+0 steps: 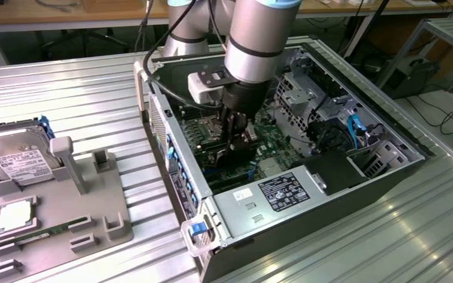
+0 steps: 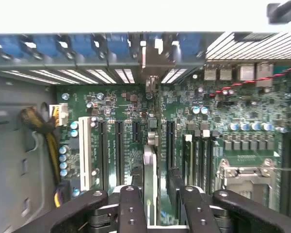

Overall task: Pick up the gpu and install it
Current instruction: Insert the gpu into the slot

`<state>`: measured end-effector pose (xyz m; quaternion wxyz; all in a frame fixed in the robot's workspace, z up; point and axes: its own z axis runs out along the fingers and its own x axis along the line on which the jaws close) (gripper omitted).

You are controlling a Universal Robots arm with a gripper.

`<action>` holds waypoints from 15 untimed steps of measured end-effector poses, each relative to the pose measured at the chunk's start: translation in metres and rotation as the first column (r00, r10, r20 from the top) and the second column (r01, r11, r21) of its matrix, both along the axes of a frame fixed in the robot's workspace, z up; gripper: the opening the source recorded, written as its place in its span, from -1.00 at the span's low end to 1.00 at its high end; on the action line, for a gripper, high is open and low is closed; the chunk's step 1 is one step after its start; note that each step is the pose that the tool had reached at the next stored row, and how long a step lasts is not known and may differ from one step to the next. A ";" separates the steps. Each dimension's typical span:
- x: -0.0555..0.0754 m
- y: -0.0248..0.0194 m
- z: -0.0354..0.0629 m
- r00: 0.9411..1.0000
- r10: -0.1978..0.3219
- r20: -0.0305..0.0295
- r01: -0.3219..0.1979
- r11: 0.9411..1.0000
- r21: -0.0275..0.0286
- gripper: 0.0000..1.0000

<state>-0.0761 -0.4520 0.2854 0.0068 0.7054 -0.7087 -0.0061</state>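
Note:
The gpu (image 2: 149, 170) stands edge-on on the green motherboard (image 2: 233, 107), inside the open computer case (image 1: 305, 194). Its pale metal end bracket (image 2: 153, 60) sits against the case's rear slots. My gripper (image 2: 160, 196) straddles the card from above. Its black fingers (image 2: 131, 206) are on either side, with a small gap showing between the card and one finger, so the jaws stand slightly open. In the exterior view the gripper (image 1: 238, 144) reaches down into the middle of the case over the dark card (image 1: 233, 159).
On the exterior view's left a grey fixture (image 1: 92, 200) holds a silver hard drive (image 1: 18, 156) and a green memory stick (image 1: 49, 231). Beside the card are empty expansion slots (image 2: 99, 150), a yellow cable bundle (image 2: 49, 143) and the processor socket (image 2: 245, 174).

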 end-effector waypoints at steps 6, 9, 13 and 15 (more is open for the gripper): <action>0.000 0.0002 0.0064 1.000 0.000 0.001 0.000 1.000 -0.002 -0.29; 0.000 0.0002 0.0065 1.000 0.000 0.001 0.000 1.000 -0.002 -0.46; 0.000 0.0002 0.0065 1.000 0.000 0.001 0.000 1.000 -0.002 -0.79; 0.000 0.0002 0.0065 1.000 0.000 0.001 0.000 1.000 -0.002 -0.79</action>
